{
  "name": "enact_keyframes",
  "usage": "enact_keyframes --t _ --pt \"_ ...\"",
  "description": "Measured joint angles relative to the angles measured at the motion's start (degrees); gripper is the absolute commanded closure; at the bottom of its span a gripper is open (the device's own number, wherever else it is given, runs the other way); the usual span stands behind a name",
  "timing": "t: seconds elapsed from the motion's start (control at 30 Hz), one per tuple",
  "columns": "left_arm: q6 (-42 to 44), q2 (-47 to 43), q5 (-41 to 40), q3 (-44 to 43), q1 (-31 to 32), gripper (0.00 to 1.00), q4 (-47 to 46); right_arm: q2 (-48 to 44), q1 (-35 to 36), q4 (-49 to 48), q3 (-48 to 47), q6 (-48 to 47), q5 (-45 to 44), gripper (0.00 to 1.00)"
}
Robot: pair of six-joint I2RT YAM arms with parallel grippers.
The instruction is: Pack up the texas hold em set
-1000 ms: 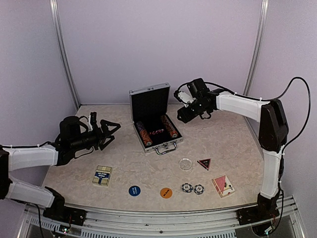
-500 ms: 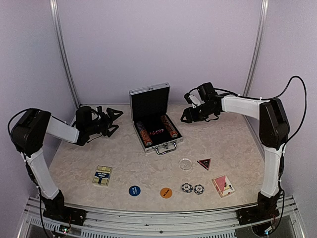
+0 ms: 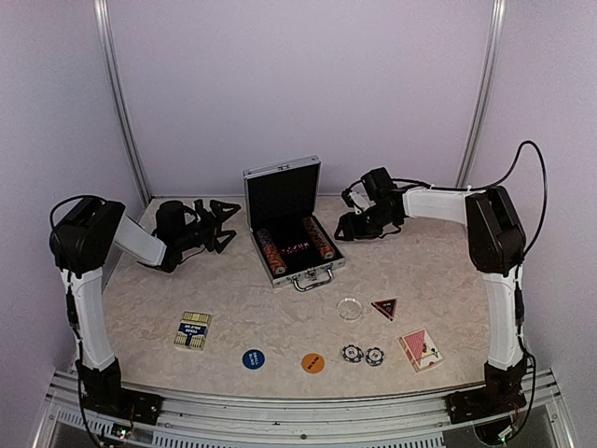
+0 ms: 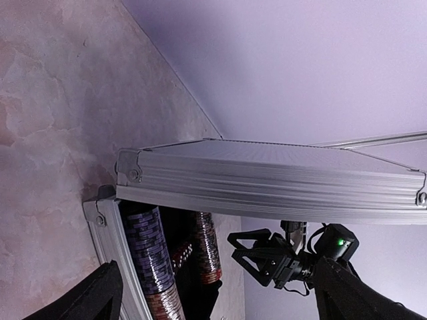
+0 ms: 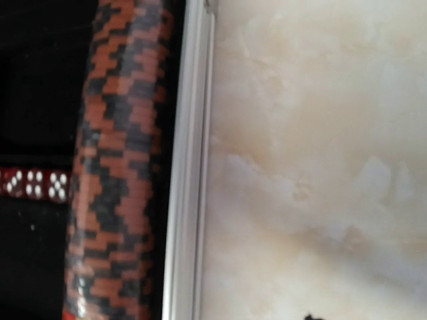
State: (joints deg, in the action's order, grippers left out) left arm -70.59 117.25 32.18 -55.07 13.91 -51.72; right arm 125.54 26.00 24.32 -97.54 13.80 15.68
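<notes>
Flanking the open case (image 3: 312, 272), which stands just right of your left hand (image 3: 216, 225) and just left of your right hand (image 3: 347, 227), both hands are empty: left spread wide, right half spread. Its aluminium lid (image 3: 282, 194) looks stiff, light, slick; push its top edge. A second ago both hands were farther off.

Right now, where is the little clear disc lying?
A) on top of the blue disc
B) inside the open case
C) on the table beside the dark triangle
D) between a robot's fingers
C: the clear disc lies flat on the table next to the dark triangle, in front of the open case and away from both arms.
</notes>
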Motion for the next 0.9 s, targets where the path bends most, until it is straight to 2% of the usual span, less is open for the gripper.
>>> enact_keyframes --t 0.37,0.57,0.9 --pt "-1.79 3.30 0.39 -1.66 0.00 0.01 -1.88 1.27 -0.07 -3.63 -0.39 4.02 2.86 0.41" --pt "-3.06 4.85 0.81 -3.08 0.00 0.01 -3.65 0.72 -1.09 -11.63 8.11 8.26 8.70 0.35" --pt "-4.55 6.27 1.05 -3.50 0.00 0.01 -5.57 -1.92 -3.41 -20.41 17.03 14.16 15.17 0.34"
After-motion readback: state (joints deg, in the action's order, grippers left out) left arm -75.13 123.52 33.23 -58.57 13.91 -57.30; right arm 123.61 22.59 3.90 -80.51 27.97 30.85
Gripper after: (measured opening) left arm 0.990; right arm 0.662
